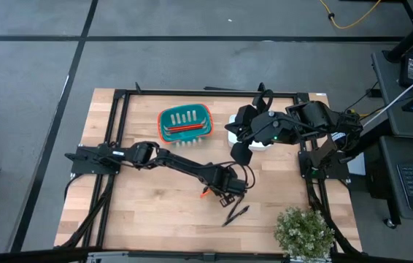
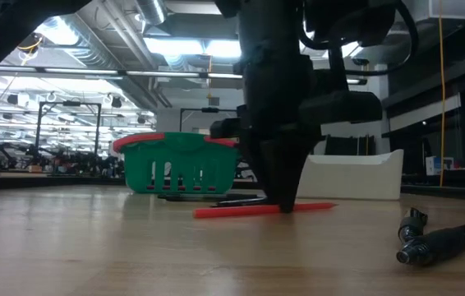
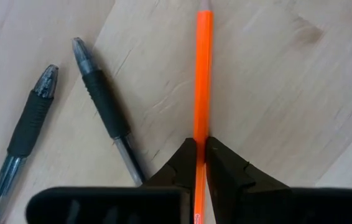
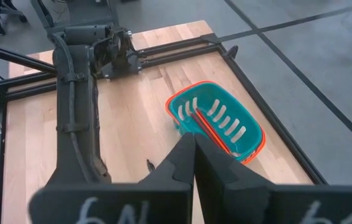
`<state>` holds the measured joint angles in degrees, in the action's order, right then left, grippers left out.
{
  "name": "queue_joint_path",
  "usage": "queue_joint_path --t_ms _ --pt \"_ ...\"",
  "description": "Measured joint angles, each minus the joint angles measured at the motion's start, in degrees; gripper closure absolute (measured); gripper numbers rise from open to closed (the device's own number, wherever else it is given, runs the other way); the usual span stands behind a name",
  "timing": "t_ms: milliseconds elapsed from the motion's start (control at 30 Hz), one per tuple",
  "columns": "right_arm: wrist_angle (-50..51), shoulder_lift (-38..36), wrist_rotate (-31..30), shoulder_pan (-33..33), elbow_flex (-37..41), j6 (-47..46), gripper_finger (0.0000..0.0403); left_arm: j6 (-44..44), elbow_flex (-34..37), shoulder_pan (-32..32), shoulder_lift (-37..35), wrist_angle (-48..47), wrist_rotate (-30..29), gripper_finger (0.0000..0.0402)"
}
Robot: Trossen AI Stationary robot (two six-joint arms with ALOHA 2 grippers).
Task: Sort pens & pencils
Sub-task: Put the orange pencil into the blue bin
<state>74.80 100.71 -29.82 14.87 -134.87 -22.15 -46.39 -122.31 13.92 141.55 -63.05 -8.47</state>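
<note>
Nearest the table's front edge: two black pens (image 3: 104, 102), side by side on the bare wood. Just beyond: left gripper (image 3: 201, 158), down at the tabletop, fingers pinched on an orange pencil (image 3: 202, 74) lying flat. Farther back: teal basket (image 1: 185, 123), more pencils inside. Alongside, over the white bin (image 2: 356, 174): right gripper (image 4: 194, 155), raised, clamped together, empty.

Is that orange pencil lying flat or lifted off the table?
Lying flat. The pencil rests on the table, with the left hand closed around it.
</note>
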Motion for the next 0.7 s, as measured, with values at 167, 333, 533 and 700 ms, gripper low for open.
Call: queue_joint_path --t_ms 167,333,533,700 --pt "-0.1 0.0 0.0 0.0 0.0 0.0 0.0393 0.0 -0.1 0.4 0.0 0.2 -0.1 0.0383" --pt "-0.1 0.0 0.0 0.0 0.0 0.0 0.0393 0.0 -0.2 0.9 0.0 0.5 -0.1 0.0382" --pt "-0.1 0.0 0.0 0.0 0.0 0.0 0.0393 0.7 -2.3 1.6 0.2 -0.2 1.3 0.0383" --pt "-0.1 0.0 0.0 0.0 0.0 0.0 0.0393 1.7 -5.4 1.7 0.2 -2.5 -1.0 0.0383"
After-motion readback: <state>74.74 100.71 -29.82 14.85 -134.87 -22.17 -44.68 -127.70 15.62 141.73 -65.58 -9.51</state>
